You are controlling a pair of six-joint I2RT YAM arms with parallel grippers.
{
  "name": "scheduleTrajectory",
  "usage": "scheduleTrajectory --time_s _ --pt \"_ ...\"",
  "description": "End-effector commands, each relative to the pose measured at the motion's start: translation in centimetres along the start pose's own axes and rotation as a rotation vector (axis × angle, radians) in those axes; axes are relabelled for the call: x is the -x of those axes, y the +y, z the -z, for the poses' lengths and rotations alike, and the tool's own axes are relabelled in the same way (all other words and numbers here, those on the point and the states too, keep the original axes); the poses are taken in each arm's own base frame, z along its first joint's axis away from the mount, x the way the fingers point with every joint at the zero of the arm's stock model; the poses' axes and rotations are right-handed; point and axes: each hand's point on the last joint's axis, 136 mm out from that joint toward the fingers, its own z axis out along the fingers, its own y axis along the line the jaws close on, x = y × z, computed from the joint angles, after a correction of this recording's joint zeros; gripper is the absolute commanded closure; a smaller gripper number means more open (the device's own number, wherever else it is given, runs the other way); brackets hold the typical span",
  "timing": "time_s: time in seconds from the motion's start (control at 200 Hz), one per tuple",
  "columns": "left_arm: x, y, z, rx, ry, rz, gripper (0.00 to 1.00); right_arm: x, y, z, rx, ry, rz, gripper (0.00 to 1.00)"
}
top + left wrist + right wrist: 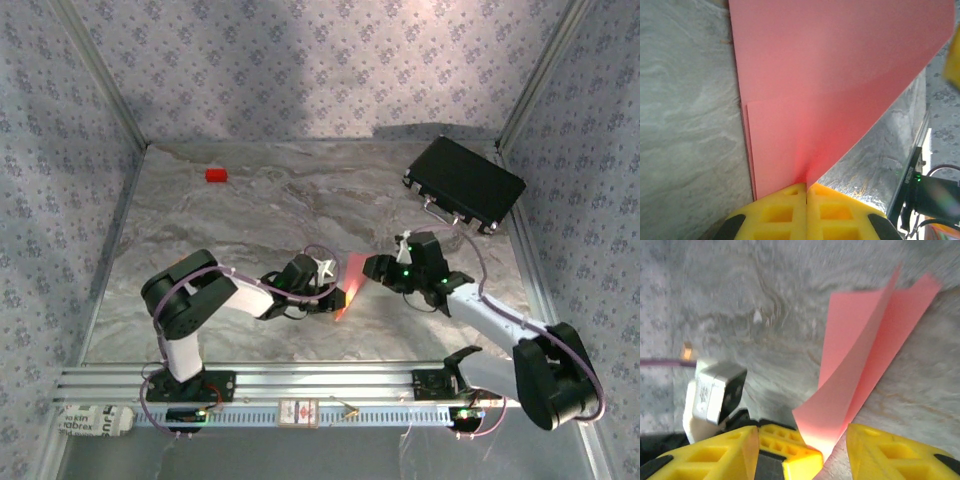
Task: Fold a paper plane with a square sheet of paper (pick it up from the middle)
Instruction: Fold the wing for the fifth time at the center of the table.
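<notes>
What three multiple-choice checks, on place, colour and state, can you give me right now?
1. Where is the red block? A far left of the table; B at the near edge; C in an end effector.
2. Paper colour? A white; B salmon-pink; C blue.
3. Left end effector? A wide open; B shut on the paper; C shut on nothing.
Key: 1 A, it lies far back left; 2 B, pink in all views; 3 B, its fingers pinch the sheet.
</notes>
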Motion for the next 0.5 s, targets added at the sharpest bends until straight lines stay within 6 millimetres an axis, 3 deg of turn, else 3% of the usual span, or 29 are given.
scheduleTrajectory --time_s 0.0,0.11,0.3,0.495 --pt "1.0 -0.6 1.0 0.046 -0.024 -0.109 0.96 0.0 -2.4 0.9 -0.165 0.030 -0.115 0.45" --pt "1.0 -0.7 1.1 0.095 -0.008 -0.172 0.95 -0.5 -2.4 0.0 -0.187 0.092 -0.214 0.45" --pt "0.7 -0.5 1.2 0.207 0.014 -0.279 0.94 -0.4 -1.0 -1.6 -0.191 0.132 -0.234 0.41" --pt "0.8 -0.4 1.4 0.306 0.032 -0.363 0.94 -1.0 -1.6 -2.9 -0.263 0.197 -0.256 0.42"
